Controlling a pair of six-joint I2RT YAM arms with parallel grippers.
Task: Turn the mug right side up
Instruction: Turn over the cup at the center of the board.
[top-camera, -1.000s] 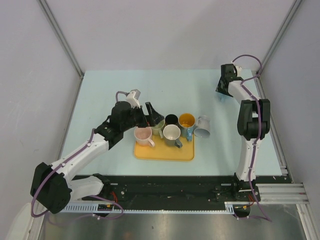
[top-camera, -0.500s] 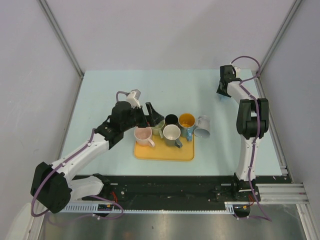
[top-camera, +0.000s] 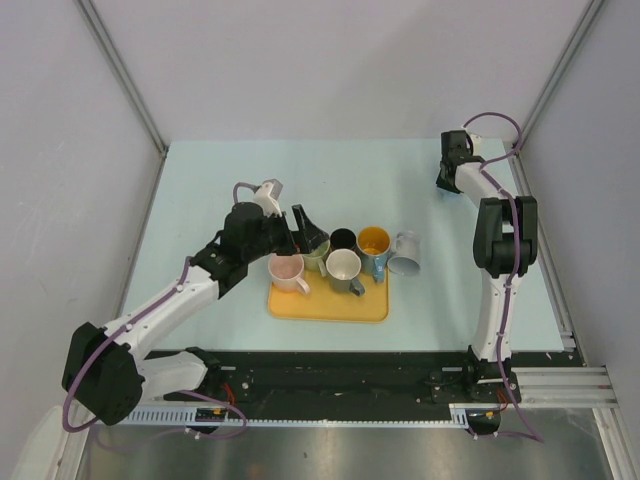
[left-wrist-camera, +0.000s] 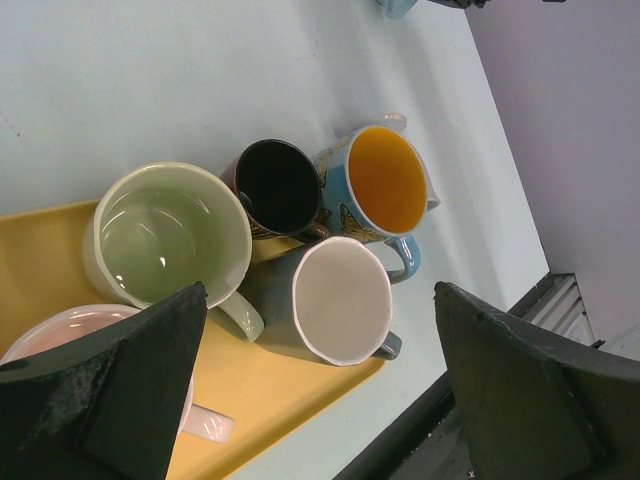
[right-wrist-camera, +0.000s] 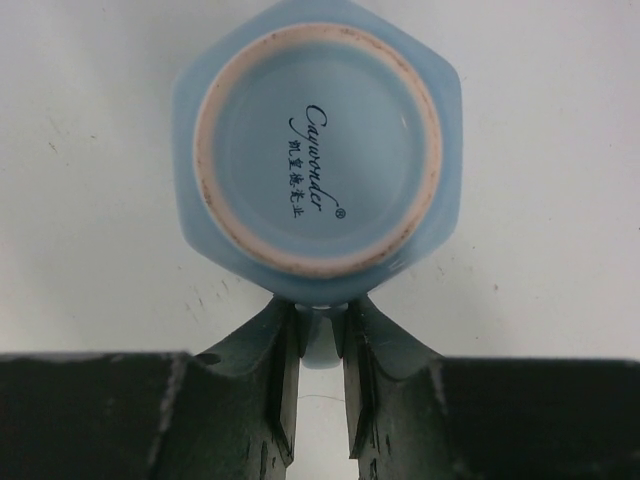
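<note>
Pincer first: my right pincer (right-wrist-camera: 318, 320) is closed on the handle (right-wrist-camera: 318, 345) of the blue mug (right-wrist-camera: 318, 150), one finger on each side of it with no gap that I can make out. The mug stands mouth down on the bench (top-camera: 250, 170), its unglazed foot ring and printed base facing up at my right wrist camera. It sits at the far right of the bench, well apart from the yellow tray (top-camera: 330, 310). My left pincer (left-wrist-camera: 320, 290) is spread wide and hangs over the tray, holding nothing.

What worries me is the grip. I have only a narrow handle, so I judge the body could swing or slip between my fingers once its weight comes off the bench. If I roll my wrist before lifting, the rim would scrape or catch on the bench and lever the handle out. The side wall is near too, and I could bump it as I turn.

My right wrist view alone shows the upturned base and the handle between my fingers; from above, my own wrist covers nearly all of the mug. The top view places the mug against the tray and the wall. My left wrist view shows the tray's mugs (left-wrist-camera: 165, 235) mouth up, so none there needs turning.
</note>
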